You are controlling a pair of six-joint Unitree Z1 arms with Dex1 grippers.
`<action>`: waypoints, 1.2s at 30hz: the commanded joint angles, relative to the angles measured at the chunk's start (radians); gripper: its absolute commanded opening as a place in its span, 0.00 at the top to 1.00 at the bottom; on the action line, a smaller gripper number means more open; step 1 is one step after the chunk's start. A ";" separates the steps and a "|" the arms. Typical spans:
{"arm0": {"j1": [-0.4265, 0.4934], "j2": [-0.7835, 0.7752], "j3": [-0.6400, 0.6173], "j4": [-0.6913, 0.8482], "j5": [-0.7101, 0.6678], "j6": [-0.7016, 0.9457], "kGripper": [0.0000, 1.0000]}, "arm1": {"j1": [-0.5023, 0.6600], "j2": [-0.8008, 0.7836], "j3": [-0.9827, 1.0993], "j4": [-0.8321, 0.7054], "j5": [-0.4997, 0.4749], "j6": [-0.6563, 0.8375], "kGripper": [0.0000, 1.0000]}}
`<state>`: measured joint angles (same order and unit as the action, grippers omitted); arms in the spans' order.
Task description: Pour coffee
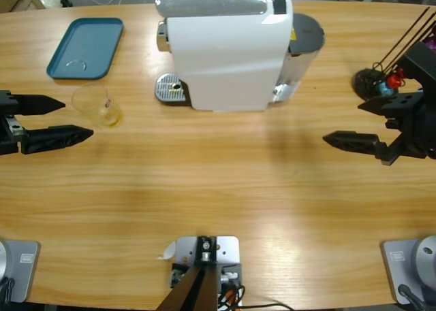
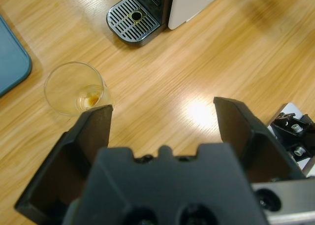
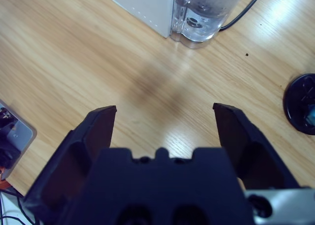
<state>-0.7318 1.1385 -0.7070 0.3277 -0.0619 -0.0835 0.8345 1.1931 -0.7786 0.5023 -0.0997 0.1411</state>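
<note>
Where wood gleams, clear round tumbler (image 1: 99, 105), thin coffee (image 2: 90, 100)

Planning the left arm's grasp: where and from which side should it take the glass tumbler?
Grip the glass tumbler around its side wall, mid-height, coming level from the left claw's side. It stands upright, open-topped, with coffee at the bottom; the open claw already faces it.

Matte black two-jawed left claw (image 1: 78, 120) and right claw (image 1: 340, 124), wedge-shaped, tapering tips.
</note>
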 commanded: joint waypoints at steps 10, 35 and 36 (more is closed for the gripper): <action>0.061 0.063 -0.074 0.071 -0.137 -0.057 0.10 | 0.011 0.031 0.033 -0.011 -0.012 0.006 0.15; 0.462 0.538 -0.230 -0.665 -0.944 -0.867 0.27 | 0.011 0.028 0.036 -0.016 -0.009 0.002 0.16; 0.458 0.555 -0.230 -0.682 -0.944 -0.877 0.27 | 0.011 0.028 0.036 -0.016 -0.009 0.002 0.16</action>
<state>-0.2418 1.5466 -0.9475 -0.2193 -0.9753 -0.8787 0.8345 1.1994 -0.7764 0.4986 -0.1010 0.1411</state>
